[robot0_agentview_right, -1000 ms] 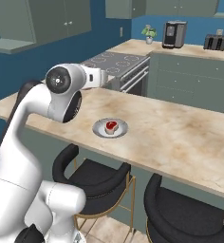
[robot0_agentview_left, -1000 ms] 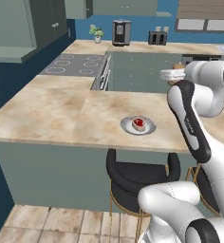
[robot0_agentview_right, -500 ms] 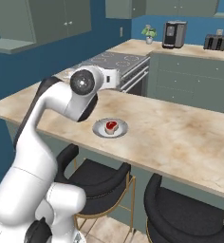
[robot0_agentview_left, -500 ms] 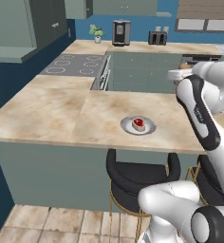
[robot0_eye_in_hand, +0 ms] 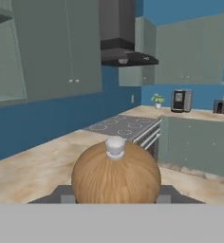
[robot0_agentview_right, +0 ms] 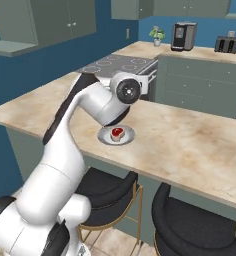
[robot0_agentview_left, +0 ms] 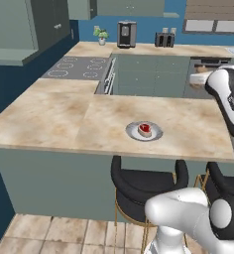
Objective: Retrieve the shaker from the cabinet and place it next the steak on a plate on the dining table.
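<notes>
Wood grain fills the near ground of the hand view: we have the shaker (robot0_eye_in_hand: pixel 116 176), a round brown body with a pale knob on top, sitting between the jaws, which are closed on it but held well apart by its width. We judge it light, rigid and smooth, so we would hold it at the narrow waist and keep it upright. Below lies the beige worktop of the dining table (robot0_agentview_left: pixel 59 124), where the steak (robot0_agentview_left: pixel 145 129) sits on the plate (robot0_agentview_left: pixel 134 133); bare stone lies beside the plate for setting it down.
</notes>
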Robot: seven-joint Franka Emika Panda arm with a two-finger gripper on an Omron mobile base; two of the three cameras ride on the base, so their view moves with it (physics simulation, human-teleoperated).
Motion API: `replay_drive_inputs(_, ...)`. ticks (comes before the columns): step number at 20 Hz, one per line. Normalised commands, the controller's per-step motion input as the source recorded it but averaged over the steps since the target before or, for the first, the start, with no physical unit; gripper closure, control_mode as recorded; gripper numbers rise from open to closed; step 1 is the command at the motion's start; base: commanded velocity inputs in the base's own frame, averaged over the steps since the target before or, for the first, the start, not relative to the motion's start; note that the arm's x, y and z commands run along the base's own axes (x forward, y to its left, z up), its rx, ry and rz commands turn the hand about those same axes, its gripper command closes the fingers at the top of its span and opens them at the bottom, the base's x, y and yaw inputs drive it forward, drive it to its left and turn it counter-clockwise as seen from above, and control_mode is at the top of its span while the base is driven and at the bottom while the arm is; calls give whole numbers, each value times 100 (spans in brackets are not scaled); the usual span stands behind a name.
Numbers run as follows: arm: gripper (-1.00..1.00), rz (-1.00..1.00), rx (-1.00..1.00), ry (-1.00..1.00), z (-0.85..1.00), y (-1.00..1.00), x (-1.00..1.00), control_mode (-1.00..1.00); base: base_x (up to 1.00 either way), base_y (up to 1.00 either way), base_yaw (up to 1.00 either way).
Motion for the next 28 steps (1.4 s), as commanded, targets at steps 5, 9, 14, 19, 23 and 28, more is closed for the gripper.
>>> replay_drive_inputs(5, 100, 26, 0, 0, -12, -24, 1, -100, 0, 0, 0)
replay_drive_inputs(9, 100, 26, -2, 0, -20, -4, 0, -100, 0, 0, 0)
replay_drive_inputs(14, 100, 20, -3, 0, -28, 0, 0, -100, 0, 0, 0)
replay_drive_inputs(19, 100, 3, -7, -2, -28, 0, 0, -100, 0, 0, 0)
replay_drive_inputs(23, 100, 0, -13, -9, -32, 0, 4, -100, 0, 0, 0)
replay_drive_inputs(28, 100, 0, -16, -7, -44, 0, 9, -100, 0, 0, 0)
